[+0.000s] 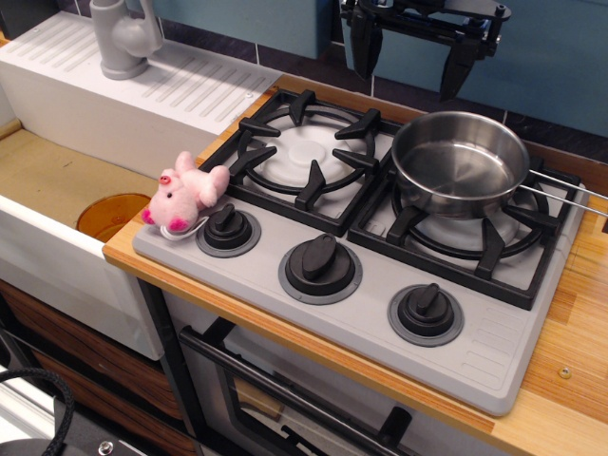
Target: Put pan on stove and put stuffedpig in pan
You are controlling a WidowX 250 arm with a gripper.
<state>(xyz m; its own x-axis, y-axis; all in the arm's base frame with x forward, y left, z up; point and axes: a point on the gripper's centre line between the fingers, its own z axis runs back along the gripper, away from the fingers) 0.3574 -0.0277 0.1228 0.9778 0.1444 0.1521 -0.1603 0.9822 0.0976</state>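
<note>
Steel pan (pixel 461 163) on rt grate

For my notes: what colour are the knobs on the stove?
The knobs are black, each on a grey ring, seen in the observation.image view.

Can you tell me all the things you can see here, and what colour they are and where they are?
pan: one, shiny silver, on the right burner grate
stuffedpig: one, pink, on the stove's front left corner by the left knob
stove: one, grey, on the wooden counter
burner grates: two, black, on the stove
knobs: three, black, along the stove's front
sink: one, white, left of the stove
faucet: one, grey, behind the sink
gripper: one, black, open, above the pan
</note>
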